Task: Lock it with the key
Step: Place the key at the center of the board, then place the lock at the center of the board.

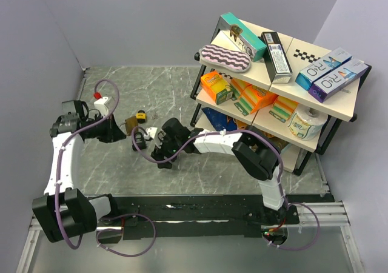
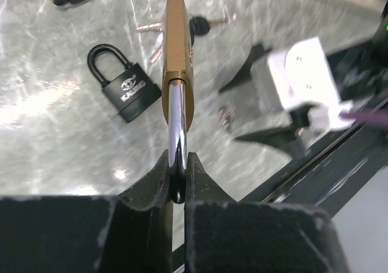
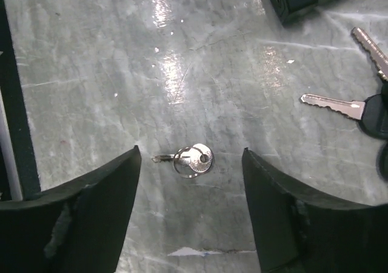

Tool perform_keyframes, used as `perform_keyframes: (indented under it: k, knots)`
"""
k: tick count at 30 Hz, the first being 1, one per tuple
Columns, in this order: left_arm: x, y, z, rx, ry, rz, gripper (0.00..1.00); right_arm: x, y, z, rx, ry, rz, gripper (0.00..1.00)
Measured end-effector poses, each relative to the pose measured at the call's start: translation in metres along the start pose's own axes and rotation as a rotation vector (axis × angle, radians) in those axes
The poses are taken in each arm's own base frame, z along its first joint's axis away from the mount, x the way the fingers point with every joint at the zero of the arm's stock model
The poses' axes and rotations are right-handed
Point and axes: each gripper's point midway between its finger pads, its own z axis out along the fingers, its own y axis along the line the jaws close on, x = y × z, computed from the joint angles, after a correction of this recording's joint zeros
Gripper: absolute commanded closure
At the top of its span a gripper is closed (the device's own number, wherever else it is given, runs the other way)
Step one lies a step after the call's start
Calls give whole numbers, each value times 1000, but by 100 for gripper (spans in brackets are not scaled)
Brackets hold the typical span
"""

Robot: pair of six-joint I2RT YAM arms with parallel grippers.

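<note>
**Thin hold on the shackle, slippery key under the open fingers**

Your left gripper is clenched on the steel shackle of the brass padlock, whose body juts straight out ahead of the fingers. The hold is on the round, polished bar alone. I judge the main risk on this side to be the heavy body swinging or twisting about that bar once a key pushes at the keyway. A black padlock lies on the table ahead and to the left of this gripper. It is not the one in hand, so don't let it draw the key.

Your right gripper is released, with its fingers spread wide and nothing held. The small silver key on its ring lies flat on the marble between the two fingers, touched by neither. On that glossy surface, closing could skid it sideways or pinch only the ring, leaving the blade at a useless angle. Beyond the right finger lie larger toothed keys. The pictures don't show which key fits the brass lock, so a wrong pick is possible.
</note>
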Motion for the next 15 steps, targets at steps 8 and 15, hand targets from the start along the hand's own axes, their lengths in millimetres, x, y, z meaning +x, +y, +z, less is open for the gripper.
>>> perform_keyframes:
  k: [8,15]
  knots:
    - [31,-15,-13,109,121,246,99,-40,11,-40,-61,-107,-50,5]
    - [56,-40,-24,254,114,536,99,-90,1,-109,-155,-280,-18,3]
